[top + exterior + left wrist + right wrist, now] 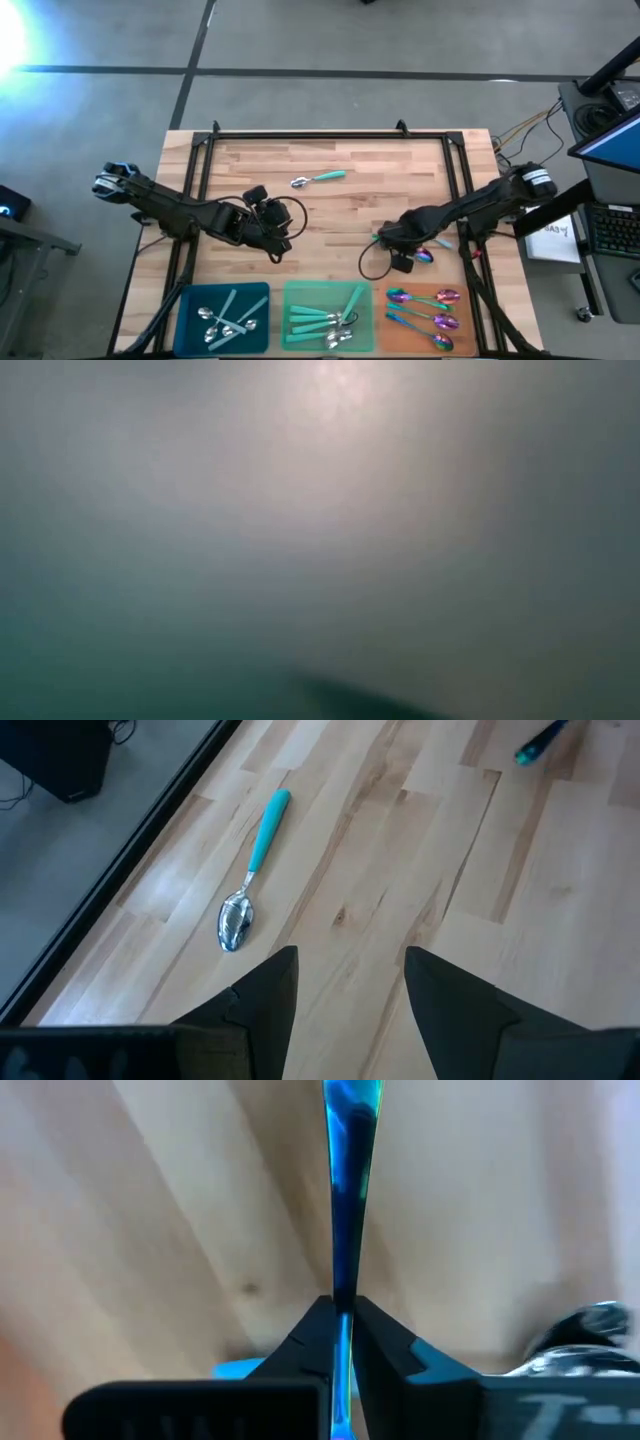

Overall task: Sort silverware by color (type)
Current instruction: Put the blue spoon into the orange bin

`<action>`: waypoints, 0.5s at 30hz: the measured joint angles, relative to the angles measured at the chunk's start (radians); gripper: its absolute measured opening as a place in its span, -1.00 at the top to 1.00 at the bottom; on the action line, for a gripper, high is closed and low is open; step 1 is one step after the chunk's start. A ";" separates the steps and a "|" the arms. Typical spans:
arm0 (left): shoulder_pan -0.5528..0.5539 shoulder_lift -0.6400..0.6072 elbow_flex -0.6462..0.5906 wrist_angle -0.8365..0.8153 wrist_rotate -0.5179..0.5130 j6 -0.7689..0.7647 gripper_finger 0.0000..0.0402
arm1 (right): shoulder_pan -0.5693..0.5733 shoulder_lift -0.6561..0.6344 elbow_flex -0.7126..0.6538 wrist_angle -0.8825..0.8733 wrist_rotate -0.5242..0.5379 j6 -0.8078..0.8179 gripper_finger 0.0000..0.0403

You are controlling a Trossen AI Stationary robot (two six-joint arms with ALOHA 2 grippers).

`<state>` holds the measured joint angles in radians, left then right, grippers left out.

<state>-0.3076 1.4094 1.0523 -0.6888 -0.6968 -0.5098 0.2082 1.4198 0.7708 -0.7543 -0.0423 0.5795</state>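
My right gripper (392,240) stands at the table's right, pointing down, shut on a spoon's slim, shiny blue-green handle (345,1200). Another spoon's shiny bowl (590,1330) lies close beside it, and a purple bowl (425,257) shows in the high view. A teal-handled spoon (318,179) lies flat on the wood at the far middle. My left gripper (350,990) hovers open above the table's left middle, the teal-handled spoon (255,870) ahead of it. Sorted spoons lie in the blue tray (190,300), the green tray (295,295) and the orange tray (400,325). My right gripper pinches the spoon's thin handle (342,1285) between its two fingertips, coming from above and pointing down. The handle runs on past the fingers over the wood. The spoon's bowl is hidden, and I cannot tell whether it is lifted clear of the table.
A black metal frame (330,133) runs round the wooden table top. The three trays line the near edge. Bare wood lies between the two arms. The low view shows only a grey blur.
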 joint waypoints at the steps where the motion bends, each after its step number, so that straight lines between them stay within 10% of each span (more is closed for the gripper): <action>1: 0.000 0.000 0.000 0.000 0.000 0.000 0.15 | -0.001 -0.027 0.001 0.003 0.001 0.007 0.94; 15: 0.000 0.000 0.000 0.000 0.000 0.000 0.15 | 0.054 -0.310 0.026 -0.017 -0.124 0.163 0.94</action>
<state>-0.3073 1.4097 1.0523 -0.6884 -0.6968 -0.5098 0.2619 1.1097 0.7965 -0.7709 -0.1661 0.7423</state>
